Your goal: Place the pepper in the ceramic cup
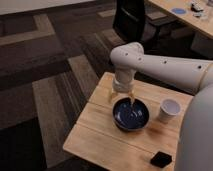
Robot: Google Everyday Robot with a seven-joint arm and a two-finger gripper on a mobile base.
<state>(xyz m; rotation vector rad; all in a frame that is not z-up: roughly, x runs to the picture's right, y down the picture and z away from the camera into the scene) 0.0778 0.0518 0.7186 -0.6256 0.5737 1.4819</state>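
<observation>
The smooth white arm bends down over the slatted pale-wood table (pixel 95 131); its gripper (pixel 123 99) hangs at the far rim of the round, glossy dark blue bowl (pixel 131 116); the two tan fingers (pixel 114 96) stand spread wide, with nothing seen clamped between them; the pepper cannot be made out anywhere; the plain white ceramic cup (pixel 169 110), slightly tapered, stands upright just right of the bowl; a small black block (pixel 161 159) lies near the front edge.

A dark blue bowl (pixel 131 114) sits on the wooden table (pixel 97 137). A small black object (pixel 161 159) lies at its 5 o'clock, and a black office chair (pixel 131 20) stands at 12 o'clock.
</observation>
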